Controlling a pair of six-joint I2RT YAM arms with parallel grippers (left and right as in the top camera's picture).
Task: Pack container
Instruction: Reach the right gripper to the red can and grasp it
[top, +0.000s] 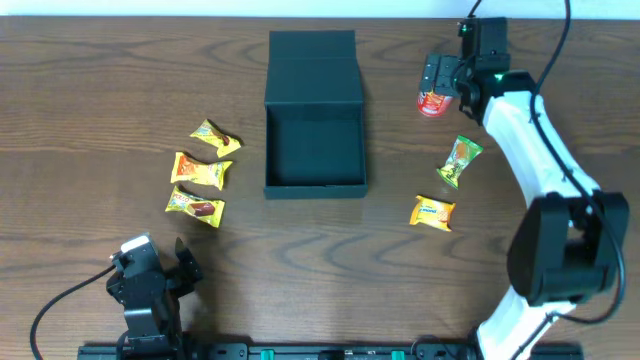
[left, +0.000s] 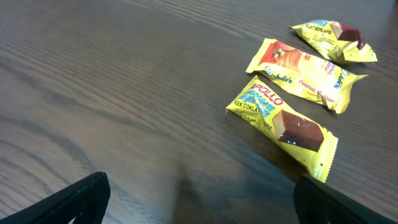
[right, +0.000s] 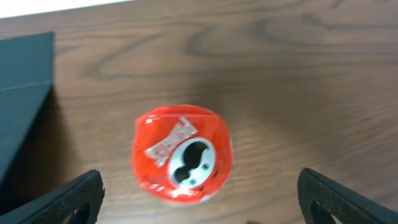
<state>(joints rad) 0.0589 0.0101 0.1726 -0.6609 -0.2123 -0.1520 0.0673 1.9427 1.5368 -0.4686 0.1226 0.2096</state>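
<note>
Right gripper (right: 199, 193) hangs spread open over the red round packet (right: 181, 154), near the open container (top: 314, 145) mid-table; best lower straight, centred, then pinch gently so the wrapper won't slip

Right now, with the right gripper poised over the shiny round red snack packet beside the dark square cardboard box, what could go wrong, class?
1. The shiny round red snack packet looks puffy and slick, so the open right gripper could squeeze it sideways out of its fingers.
2. The dark square cardboard box lies close beside the packet, so a low carry might clip its wall and shove it.
</note>
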